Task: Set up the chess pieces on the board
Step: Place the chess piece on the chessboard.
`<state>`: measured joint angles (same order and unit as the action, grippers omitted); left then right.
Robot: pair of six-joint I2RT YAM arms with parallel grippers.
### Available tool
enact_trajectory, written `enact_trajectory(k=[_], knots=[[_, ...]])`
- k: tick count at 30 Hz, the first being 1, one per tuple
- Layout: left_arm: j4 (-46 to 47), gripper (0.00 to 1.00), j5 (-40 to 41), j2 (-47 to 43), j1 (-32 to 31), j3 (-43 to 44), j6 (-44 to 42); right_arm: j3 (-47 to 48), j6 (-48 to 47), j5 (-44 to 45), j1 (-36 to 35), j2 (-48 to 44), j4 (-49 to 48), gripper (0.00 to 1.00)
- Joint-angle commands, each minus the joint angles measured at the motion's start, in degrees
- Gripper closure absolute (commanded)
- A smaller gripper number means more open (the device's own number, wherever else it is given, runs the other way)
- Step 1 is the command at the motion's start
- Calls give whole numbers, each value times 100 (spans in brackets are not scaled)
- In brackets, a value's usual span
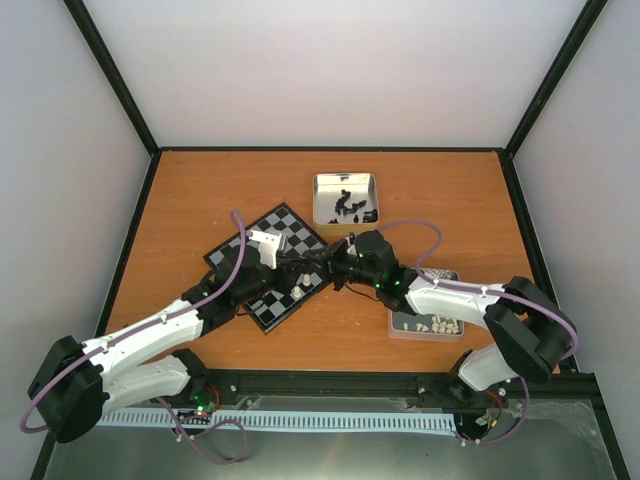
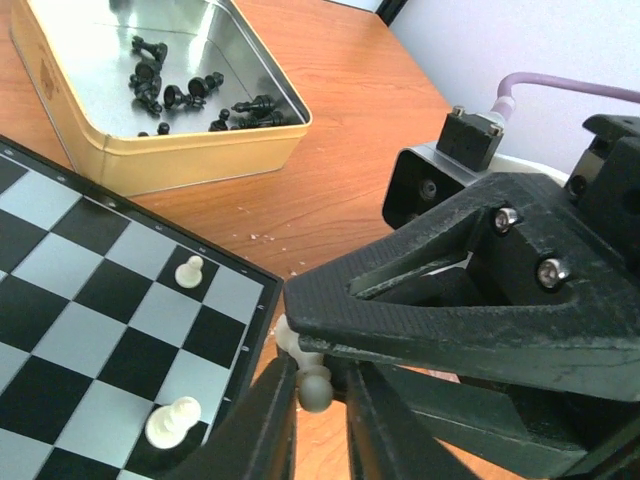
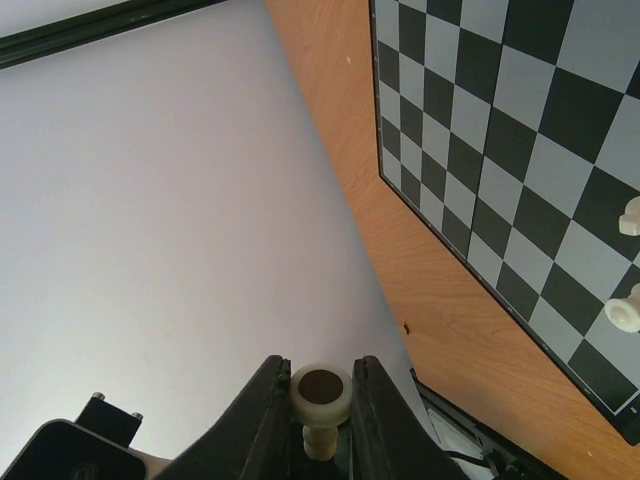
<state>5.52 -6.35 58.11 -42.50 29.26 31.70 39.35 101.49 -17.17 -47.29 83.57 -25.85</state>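
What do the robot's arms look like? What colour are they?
Both the left arm and the right arm have smooth white shells with chunky black joints. A thin purple cable loops along each one. The left gripper and right gripper are matte black plastic with two narrow fingers, and silver screws show on the right one. Tiny green lights glow near the right wrist.
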Motion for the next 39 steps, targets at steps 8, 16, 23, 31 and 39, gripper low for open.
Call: enact_trajectory(k=[8, 16, 23, 31, 39], knots=[[-594, 97, 349, 170, -52, 613, -264, -10, -329, -126, -44, 170, -60, 64], [-2778, 97, -15, 879, 98, 1770, -886, 51, -2305, 133, 578, -639, 1775, 38], [-4158, 96, -690, 2330, 460, 3239, -1488, 192, -3705, 2285, 875, -2284, 4642, 33], [-4915, 97, -835, 4048, 553, 4659, -1517, 55, -4087, 3250, 923, -2985, 5874, 33], [-5658, 98, -110, 5104, 568, 5605, -1364, -245, -4036, 3454, 945, -3437, 5982, 33]])
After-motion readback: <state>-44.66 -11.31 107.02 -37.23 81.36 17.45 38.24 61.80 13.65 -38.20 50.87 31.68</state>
